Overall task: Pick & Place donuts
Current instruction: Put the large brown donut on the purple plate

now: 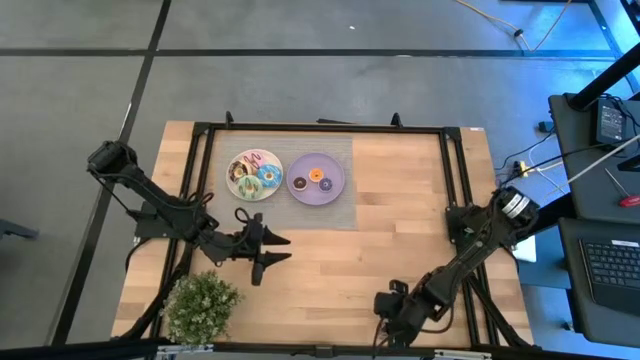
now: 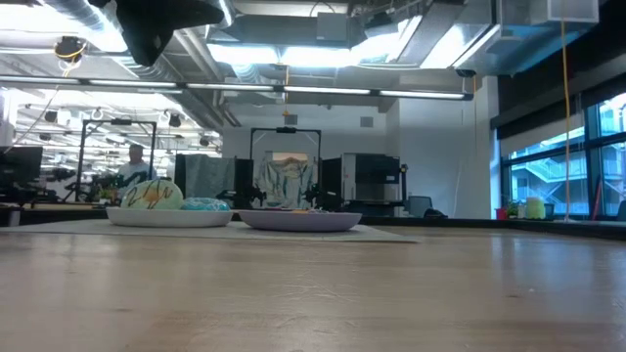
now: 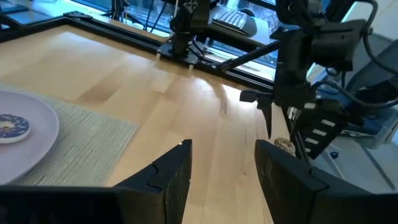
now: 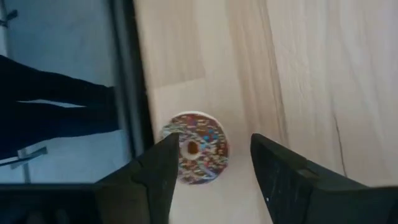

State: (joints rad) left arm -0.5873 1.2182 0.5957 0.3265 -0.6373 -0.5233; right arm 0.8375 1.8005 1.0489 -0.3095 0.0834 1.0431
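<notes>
A sprinkled donut (image 4: 196, 155) lies flat on the wood close to the table's near edge. My right gripper (image 4: 214, 142) hangs over it pointing down, open, one finger on either side of the donut. In the high view this gripper (image 1: 388, 308) covers the donut. Several iced donuts (image 1: 254, 172) rest on a white plate (image 1: 233, 186), and three minis (image 1: 315, 178) on a lilac plate (image 1: 335, 190). My left gripper (image 1: 289, 249) is open and holds nothing, near the plates' front and pointing toward the table's right edge.
Both plates stand on a woven mat (image 1: 335, 212) at the table's far middle. A potted plant (image 1: 200, 305) stands at the near left corner. Black frame rails (image 1: 320, 128) run along the table's sides. Bare wood (image 1: 400, 200) lies to the right of the mat.
</notes>
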